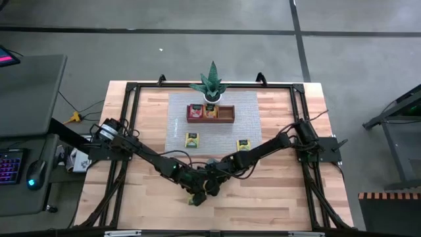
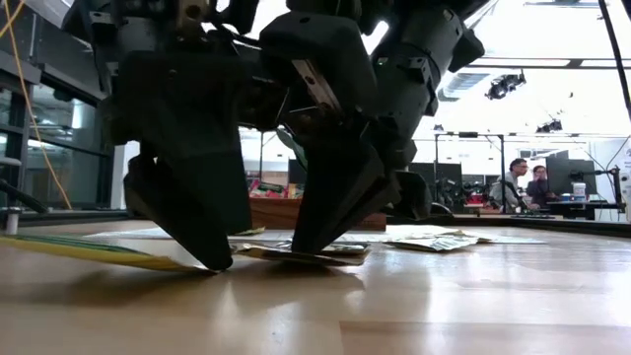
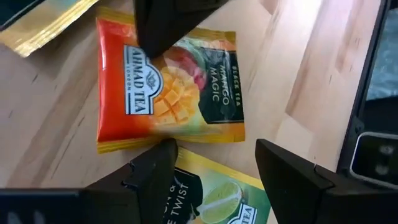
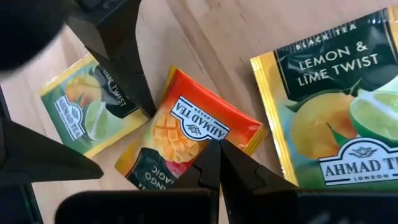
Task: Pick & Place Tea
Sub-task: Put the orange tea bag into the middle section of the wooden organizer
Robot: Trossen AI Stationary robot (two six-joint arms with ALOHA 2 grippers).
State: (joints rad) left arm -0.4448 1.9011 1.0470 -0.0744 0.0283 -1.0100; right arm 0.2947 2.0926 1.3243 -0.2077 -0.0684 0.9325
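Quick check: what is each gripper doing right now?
Left gripper: open, over the yellow lemon-lime packet.
Right gripper: shut, tips on the orange mango packet.

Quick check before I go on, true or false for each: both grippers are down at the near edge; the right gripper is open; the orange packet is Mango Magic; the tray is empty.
1. Both grippers are at the table's near edge: true, left gripper and right gripper.
2. Right gripper open: false, shut, tips on the orange packet.
3. Orange packet reads Mango Magic: true.
4. Wooden tray is empty: false, packets sit in its left and middle parts.
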